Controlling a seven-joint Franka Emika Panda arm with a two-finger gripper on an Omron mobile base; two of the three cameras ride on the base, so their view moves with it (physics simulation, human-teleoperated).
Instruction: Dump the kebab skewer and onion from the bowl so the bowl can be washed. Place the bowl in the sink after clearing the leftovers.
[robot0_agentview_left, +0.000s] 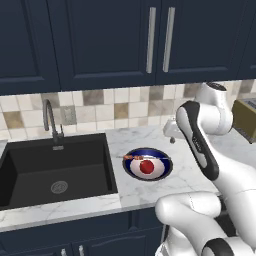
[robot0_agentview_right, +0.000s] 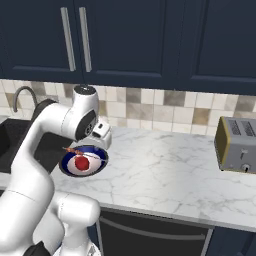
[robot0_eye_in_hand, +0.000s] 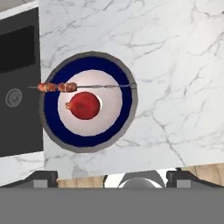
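**Bowl sitting on the counter beside the sink, claw spread wide above it**

The bowl (robot0_eye_in_hand: 89, 101) is resting on the white marble counter (robot0_agentview_right: 165, 170), just to the right of the sink (robot0_agentview_left: 50, 170) as the left base view shows it, with a narrow strip of marble lying between the two. The onion (robot0_eye_in_hand: 84, 105) is sitting inside the bowl on its white bottom, a little off centre toward the sink side. The kebab skewer (robot0_eye_in_hand: 81, 86) is lying across the bowl just beside the onion, its ends reaching over the blue rim; its reddish chunks are bunching at the end that is pointing toward the sink.

The gripper (robot0_eye_in_hand: 112, 178) is hanging above the counter and looking straight down on the bowl, with its two dark fingertips (robot0_eye_in_hand: 41, 178) standing wide apart at the lower edge of the hand view, pinching nothing and touching nothing. In the right base view the hand is showing just behind the bowl, apart from it.

The faucet (robot0_agentview_left: 50, 120) is rising behind the sink against the tiled wall (robot0_agentview_left: 125, 107). A toaster (robot0_agentview_right: 237, 145) is standing on the counter well to the right of the bowl. Dark blue cabinets (robot0_agentview_left: 110, 40) are hanging above. No writing or brand mark is legible on anything.
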